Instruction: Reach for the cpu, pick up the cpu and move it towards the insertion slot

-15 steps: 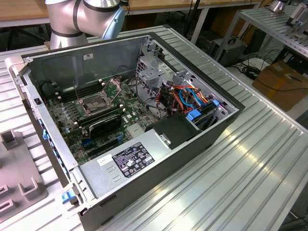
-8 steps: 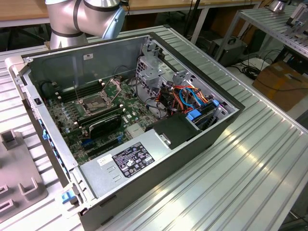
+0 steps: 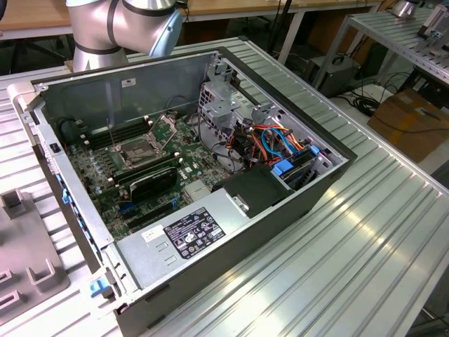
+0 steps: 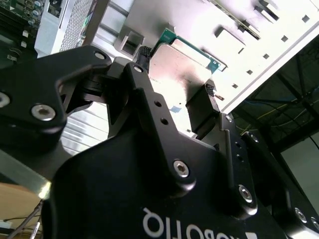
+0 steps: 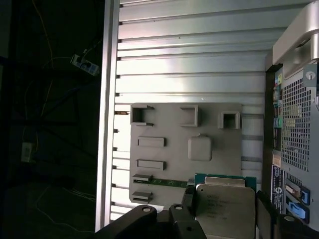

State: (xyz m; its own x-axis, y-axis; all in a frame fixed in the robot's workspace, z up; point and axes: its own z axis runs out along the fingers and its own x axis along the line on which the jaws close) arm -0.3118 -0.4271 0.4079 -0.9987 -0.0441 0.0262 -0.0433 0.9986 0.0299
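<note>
The gripper [image 5: 225, 196] clamps the cpu [image 5: 224, 211] flat above the grey fixture plate [image 5: 169, 124] (steel lid towards the wrist, near-square).

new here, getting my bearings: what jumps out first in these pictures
In the exterior view, an open computer case lies on a ribbed metal table, the insertion slot shiny on its green board. In the first wrist view, the black hand clasps the cpu over a grey fixture plate.

Silver-grey rounded metal arm [image 3: 116, 24], smooth tubular joints. Matte black metal two-finger gripper [image 4: 177, 79], built of flat bar linkages, pinned with shiny silver hex-socket screws [image 4: 181, 169]; white lettering [image 4: 169, 225] across black base.
</note>
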